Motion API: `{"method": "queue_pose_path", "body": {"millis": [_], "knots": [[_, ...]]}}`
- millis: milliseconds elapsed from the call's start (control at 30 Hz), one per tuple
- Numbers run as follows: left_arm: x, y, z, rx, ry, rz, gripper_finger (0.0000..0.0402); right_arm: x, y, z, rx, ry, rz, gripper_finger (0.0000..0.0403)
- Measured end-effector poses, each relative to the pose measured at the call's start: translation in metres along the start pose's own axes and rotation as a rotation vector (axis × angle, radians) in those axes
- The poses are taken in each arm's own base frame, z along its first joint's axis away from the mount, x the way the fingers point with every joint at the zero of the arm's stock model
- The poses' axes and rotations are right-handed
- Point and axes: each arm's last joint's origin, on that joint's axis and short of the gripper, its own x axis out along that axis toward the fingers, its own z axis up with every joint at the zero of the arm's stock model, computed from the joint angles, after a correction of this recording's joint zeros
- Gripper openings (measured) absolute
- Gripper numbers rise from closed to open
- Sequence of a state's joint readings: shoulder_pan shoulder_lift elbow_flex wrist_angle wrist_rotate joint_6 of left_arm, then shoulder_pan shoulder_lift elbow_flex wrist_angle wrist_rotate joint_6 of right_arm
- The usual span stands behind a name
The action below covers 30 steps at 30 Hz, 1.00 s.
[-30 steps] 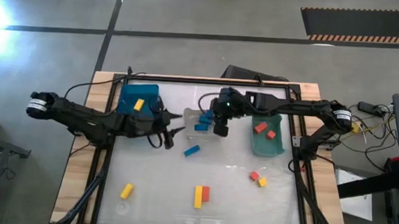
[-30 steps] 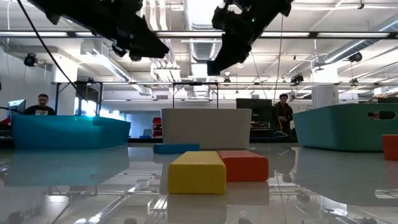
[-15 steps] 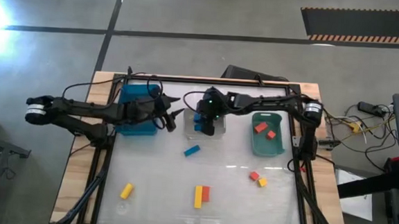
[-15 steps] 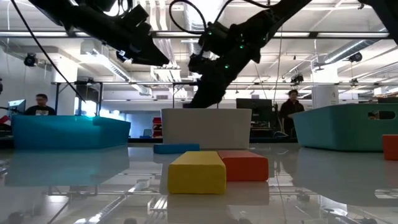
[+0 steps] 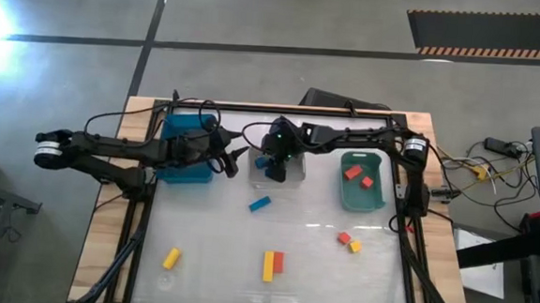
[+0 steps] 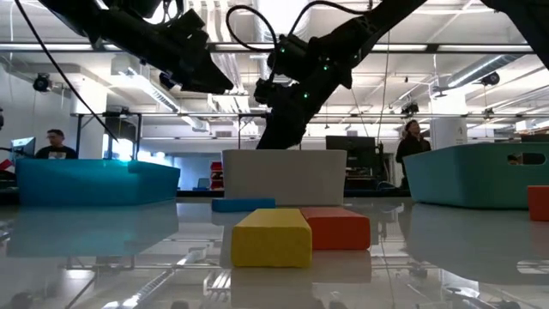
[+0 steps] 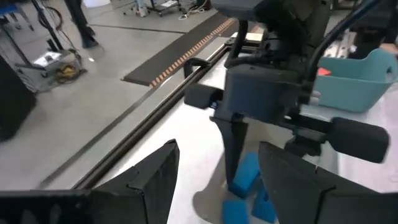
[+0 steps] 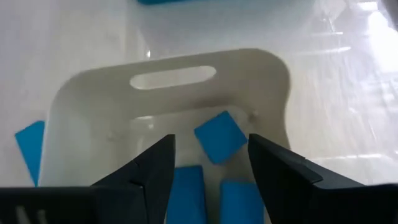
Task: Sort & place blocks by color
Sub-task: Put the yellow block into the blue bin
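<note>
Right gripper (image 5: pixel 276 167) hovering over the clear bin (image 5: pixel 294 176) near the worktop's far edge, fingers spread — blue blocks (image 8: pixel 219 137) lying inside. Left gripper (image 5: pixel 233 159) waiting beside it, jaws wide.

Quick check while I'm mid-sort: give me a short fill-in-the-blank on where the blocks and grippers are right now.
1. The right gripper hangs over the clear bin, which holds blocks of the colour ____.
2. The green bin holds two blocks of the colour ____.
3. At the table's front, a yellow bar lies touching a block of the colour ____.
4. The left gripper waits beside the ____ bin.

Missing words: blue; red; red; blue
</note>
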State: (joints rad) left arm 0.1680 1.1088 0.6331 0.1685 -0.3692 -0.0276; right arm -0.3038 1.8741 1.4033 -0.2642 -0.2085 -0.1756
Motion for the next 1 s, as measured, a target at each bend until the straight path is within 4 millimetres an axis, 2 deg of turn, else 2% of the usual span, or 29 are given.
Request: {"method": "queue_pose_path", "body": {"millis": [233,467,633,733,900,1000], "knots": [[-0.001,-0.007,-0.002,-0.132,0.027,-0.128,0.0203,-0.020,0.005,0.004,-0.004,0.023,0.008,0.0185],[-0.009,-0.020,-0.018,-0.307,0.222,-0.186,0.0203,-0.027,0.022,0.003,-0.043,0.033,0.035,0.0180],[-0.022,-0.034,-0.026,-0.412,0.429,-0.214,0.0203,-0.029,0.037,0.007,-0.099,0.025,0.058,0.0176],[-0.035,-0.044,-0.030,-0.496,0.618,-0.254,0.0203,-0.033,0.044,0.010,-0.127,0.010,0.066,0.0171],[-0.067,-0.062,-0.038,-0.694,1.003,-0.228,0.0189,-0.042,0.049,0.015,-0.157,-0.024,0.067,0.0166],[-0.089,-0.081,-0.044,-0.822,1.154,-0.195,0.0175,-0.043,0.050,0.018,-0.154,-0.045,0.065,0.0164]]}}
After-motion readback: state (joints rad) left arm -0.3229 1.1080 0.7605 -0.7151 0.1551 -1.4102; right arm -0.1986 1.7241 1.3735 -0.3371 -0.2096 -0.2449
